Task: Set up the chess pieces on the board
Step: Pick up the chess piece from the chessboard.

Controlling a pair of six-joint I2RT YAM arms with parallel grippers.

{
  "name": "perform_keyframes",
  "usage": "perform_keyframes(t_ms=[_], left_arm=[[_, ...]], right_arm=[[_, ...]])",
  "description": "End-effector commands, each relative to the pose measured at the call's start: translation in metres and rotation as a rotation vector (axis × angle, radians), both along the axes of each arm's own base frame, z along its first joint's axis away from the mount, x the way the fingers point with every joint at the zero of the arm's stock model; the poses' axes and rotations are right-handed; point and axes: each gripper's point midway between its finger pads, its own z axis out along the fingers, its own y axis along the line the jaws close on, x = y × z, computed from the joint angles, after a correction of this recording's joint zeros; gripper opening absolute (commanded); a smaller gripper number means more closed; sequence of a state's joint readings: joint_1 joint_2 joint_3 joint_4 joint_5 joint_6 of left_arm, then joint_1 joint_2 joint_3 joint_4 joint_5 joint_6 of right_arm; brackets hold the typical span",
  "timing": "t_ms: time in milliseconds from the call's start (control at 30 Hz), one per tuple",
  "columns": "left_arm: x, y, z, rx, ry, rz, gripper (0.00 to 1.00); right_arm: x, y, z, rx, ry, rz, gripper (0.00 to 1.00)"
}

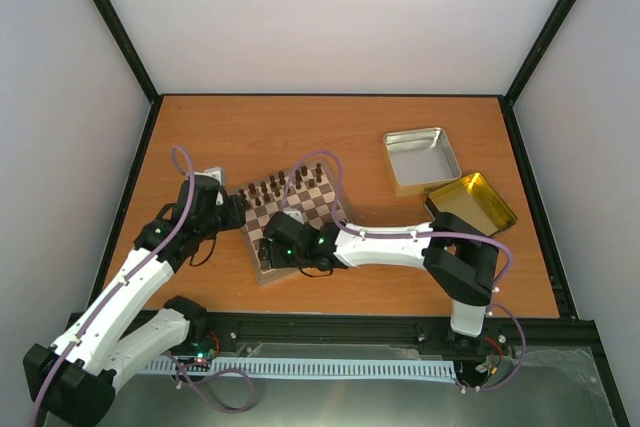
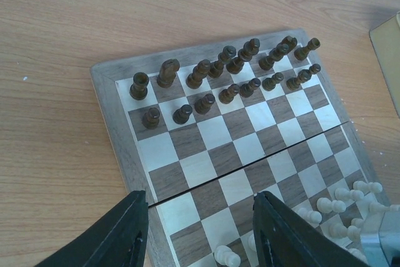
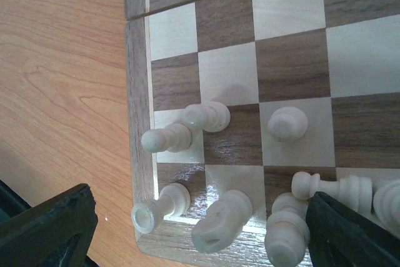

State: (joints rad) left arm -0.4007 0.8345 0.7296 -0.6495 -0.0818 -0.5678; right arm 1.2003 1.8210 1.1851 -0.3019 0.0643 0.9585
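Observation:
The board point(image 1: 322, 205) lies on the table left of centre. In the left wrist view its pale rim point(image 2: 103, 92) shows, and cream chess pieces point(image 2: 340, 204) crowd its near right corner. My left gripper point(image 2: 200, 232) hovers over the board's near left edge, open, with a cream pawn point(image 2: 226, 256) standing below the gap. My right gripper point(image 3: 200, 236) is open wide over the board's corner point(image 3: 140, 123). Between its fingers are a rook point(image 3: 159, 207), a bishop point(image 3: 222, 220) and another cream piece point(image 3: 287, 232). Two pawns point(image 3: 187, 126) and one more point(image 3: 287, 123) stand further in. Nothing is gripped.
Dark brown chessmen point(image 2: 225, 73) fill the board's two far rows. A silver tin point(image 1: 420, 159) and its gold-lined lid point(image 1: 475, 202) lie at the right. A small white camera mount sits on the left arm's wrist. Walls close in the table on three sides.

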Motion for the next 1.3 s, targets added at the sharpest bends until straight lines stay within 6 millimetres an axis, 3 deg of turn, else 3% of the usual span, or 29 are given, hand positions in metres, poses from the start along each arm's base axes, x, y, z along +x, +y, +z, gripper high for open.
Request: perform_keyframes(t_ms=[0,367,733,833,1000,1267], left_arm=[[0.005,0.003,0.008,-0.017,-0.035,0.026,0.47],[0.005,0.003,0.008,-0.017,-0.038,0.027,0.47],[0.005,0.005,0.010,-0.016,-0.045,0.035,0.47],[0.004,0.005,0.010,-0.018,-0.047,0.036,0.47],[0.005,0.004,0.009,-0.018,-0.043,0.032,0.47],[0.005,0.003,0.009,-0.019,-0.043,0.029,0.47]], right_arm=[[0.007,0.000,-0.002,-0.035,-0.029,-0.031,0.91],[0.012,0.002,0.006,-0.045,-0.053,-0.034,0.89],[0.007,-0.026,0.047,-0.023,-0.114,-0.027,0.62],[0.011,-0.041,0.053,-0.060,-0.154,-0.055,0.60],[0.021,-0.066,0.037,-0.194,-0.180,-0.095,0.60],[0.025,-0.058,0.019,-0.267,-0.182,-0.043,0.47]])
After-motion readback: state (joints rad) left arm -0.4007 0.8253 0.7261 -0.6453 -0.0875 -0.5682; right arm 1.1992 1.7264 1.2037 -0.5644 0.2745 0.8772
